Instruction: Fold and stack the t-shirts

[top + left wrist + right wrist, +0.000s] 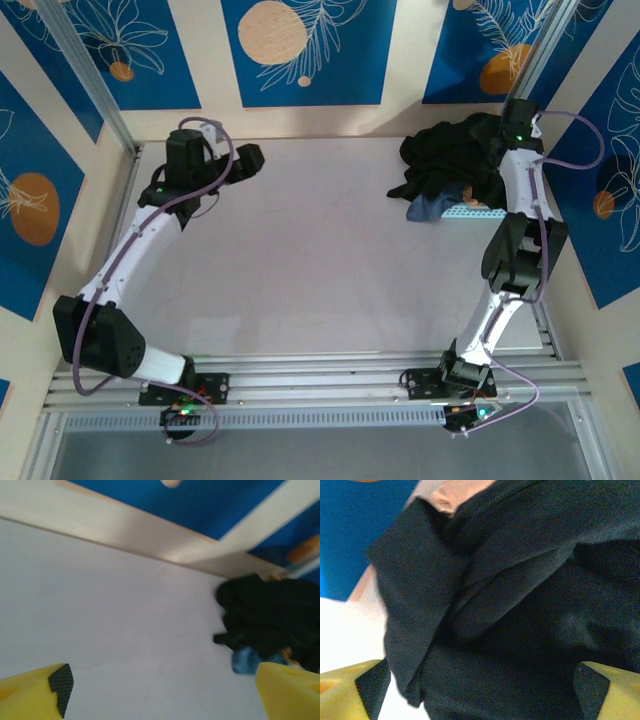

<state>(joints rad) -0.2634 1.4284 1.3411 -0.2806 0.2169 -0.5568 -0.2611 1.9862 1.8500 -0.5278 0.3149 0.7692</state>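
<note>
My left tool [162,692] is wide open with nothing between the jaws, over bare worktop [100,610] at far left. My right tool [481,687] is open, jaws spread over the crumpled black t-shirt [520,605], which is heaped in the far right corner beside blue cloth [428,208].

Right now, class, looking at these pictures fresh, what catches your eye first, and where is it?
A dark heap of t-shirts lies crumpled in the table's far right corner, a blue cloth peeking out beneath. The right gripper hangs open close over that heap; the left gripper is open at far left.
</note>
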